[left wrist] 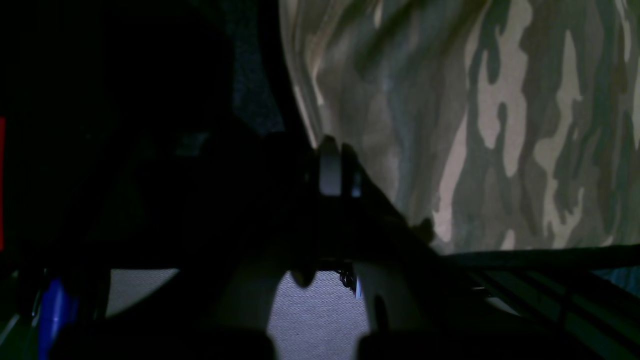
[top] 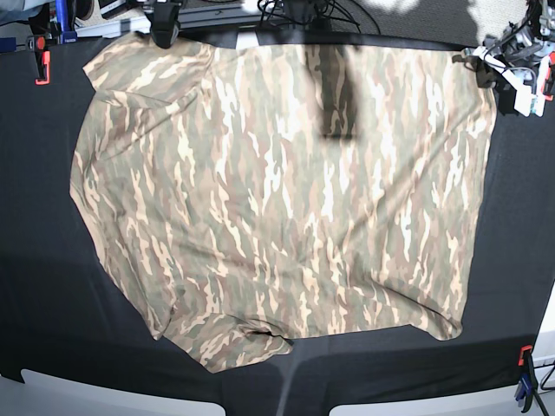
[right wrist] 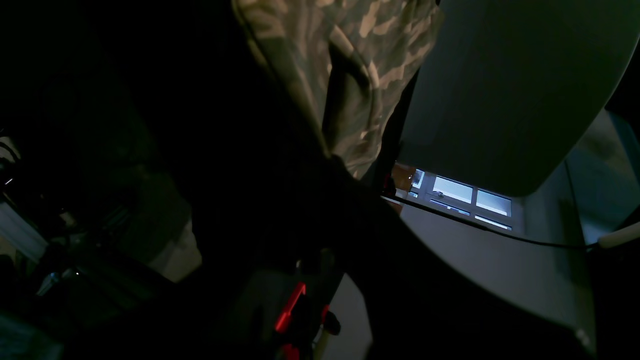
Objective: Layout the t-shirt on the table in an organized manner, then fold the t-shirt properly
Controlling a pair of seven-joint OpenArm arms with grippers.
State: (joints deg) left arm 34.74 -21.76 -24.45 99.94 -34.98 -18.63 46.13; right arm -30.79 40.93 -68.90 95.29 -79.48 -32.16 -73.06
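Right, going view by view;
Base – t-shirt [top: 277, 199]: camo shirt spread nearly flat across the table [top: 35, 286]; some wrinkles; lower-left sleeve bunched near the front edge; far edge at the back of the table.
Base – right gripper [top: 163, 26]: at the far-left corner of the shirt, on its edge; dark, jaws hard to make out from here.
Base – left gripper [top: 494, 65]: at the far-right corner, at the shirt's edge.
Base – clamps: red clamp [top: 41, 65] far left; another at the front-right rim.
L wrist – left gripper [left wrist: 330, 170]: mostly in shadow; fingers clenched tight; camo cloth [left wrist: 475, 125] meets the tips, so I read it as pinching the shirt edge.
R wrist – right gripper [right wrist: 345, 170]: v. dark; fingers drawn together; shirt fabric [right wrist: 350, 60] runs up from the tips; I take it as grasped.
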